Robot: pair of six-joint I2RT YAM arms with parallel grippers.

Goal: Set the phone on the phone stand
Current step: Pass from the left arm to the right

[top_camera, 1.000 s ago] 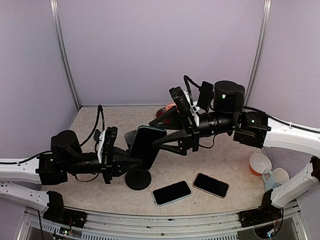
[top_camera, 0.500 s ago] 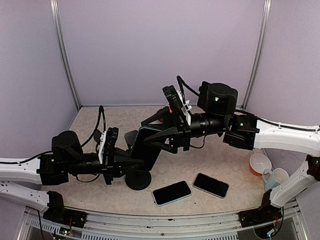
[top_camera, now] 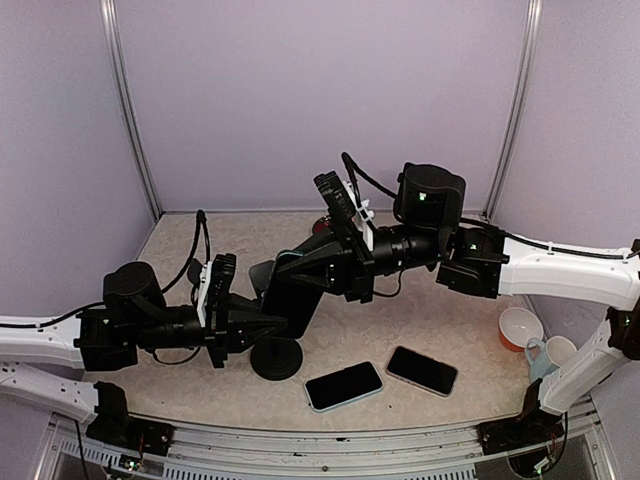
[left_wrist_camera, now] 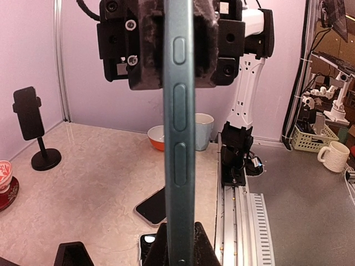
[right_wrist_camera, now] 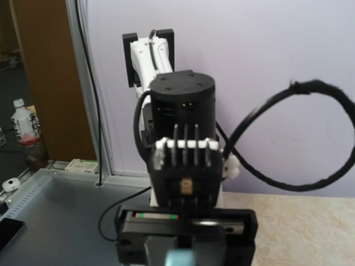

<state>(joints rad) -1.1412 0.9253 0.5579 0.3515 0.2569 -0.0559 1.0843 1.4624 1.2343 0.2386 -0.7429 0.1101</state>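
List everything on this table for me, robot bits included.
Slim teal phone: one, teal, upright over the stand, gripped.
Black round-based phone stand: one, black, centre-left.
Flat dark-screened phones: two, black, lying near the front.
Orange-and-white bowl: one, right side.
Pale ceramic mug: one, whitish, beside the bowl.
Second black stand: one, near a wall.
Red-and-white dish: one, partly cut off.
Left gripper: black, beside the stand's pole.
Right gripper: black, clamped on the teal phone.
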